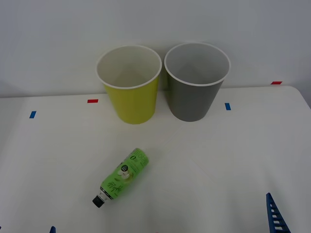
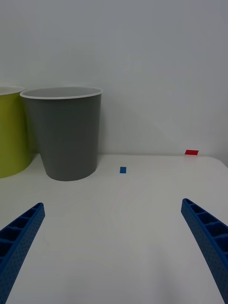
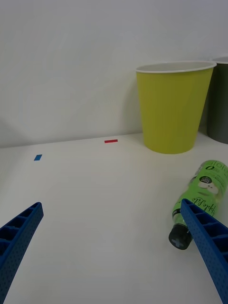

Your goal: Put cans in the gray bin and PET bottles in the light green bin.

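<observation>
Bottle down, both arms waiting above the table.
We see the bottle (image 1: pixel 122 175) lying on the table (image 1: pixel 233 165), cap toward us, before the green bin (image 1: pixel 130 92); left gripper (image 3: pixel 111 247) and right gripper (image 2: pixel 111 247) hold jaws spread, so we would reach left.

We see the right gripper (image 2: pixel 114 247) above the near right of the surface, its blue ribbed fingers (image 2: pixel 209 237) spread wide apart with nothing between them; in the front view one finger tip (image 1: pixel 276 216) pokes up at the bottom right; the left gripper (image 3: pixel 111 247) hovers above the near left, its fingers (image 3: pixel 19 237) likewise spread wide and empty.
</observation>
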Robot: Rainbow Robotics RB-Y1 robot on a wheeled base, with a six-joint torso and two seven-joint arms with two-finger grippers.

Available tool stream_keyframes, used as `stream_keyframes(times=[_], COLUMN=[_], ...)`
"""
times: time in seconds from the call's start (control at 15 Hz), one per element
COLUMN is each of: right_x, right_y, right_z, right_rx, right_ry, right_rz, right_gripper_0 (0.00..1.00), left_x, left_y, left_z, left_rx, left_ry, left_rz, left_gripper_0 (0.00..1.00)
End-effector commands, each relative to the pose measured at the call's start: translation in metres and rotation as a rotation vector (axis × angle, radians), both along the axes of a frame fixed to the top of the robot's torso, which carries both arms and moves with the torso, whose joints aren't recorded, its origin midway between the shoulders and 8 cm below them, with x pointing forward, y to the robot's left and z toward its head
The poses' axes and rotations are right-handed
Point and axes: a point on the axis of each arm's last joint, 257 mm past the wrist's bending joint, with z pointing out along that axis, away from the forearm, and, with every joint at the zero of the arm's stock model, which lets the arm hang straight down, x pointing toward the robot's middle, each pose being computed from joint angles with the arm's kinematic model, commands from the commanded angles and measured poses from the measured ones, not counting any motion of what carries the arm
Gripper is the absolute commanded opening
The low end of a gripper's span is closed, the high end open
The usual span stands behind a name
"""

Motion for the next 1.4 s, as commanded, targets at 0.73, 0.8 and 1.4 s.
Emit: stream_keyframes(times=[0.73,0.8,1.4], right_x=[0.0,0.0,0.0], right_y=[0.0,0.0,0.0], right_z=[0.0,0.0,0.0], right_rx=[0.0,0.0,0.0], right_ry=[0.0,0.0,0.0], right_rz=[0.0,0.0,0.0], right_gripper_0=[1.0,1.0,1.0], left_x=[0.0,0.0,0.0], left_y=[0.0,0.0,0.0], left_z=[0.0,0.0,0.0], left_rx=[0.0,0.0,0.0], left_ry=[0.0,0.0,0.0], left_rz=[0.0,0.0,0.0], left_gripper_0=[1.0,1.0,1.0])
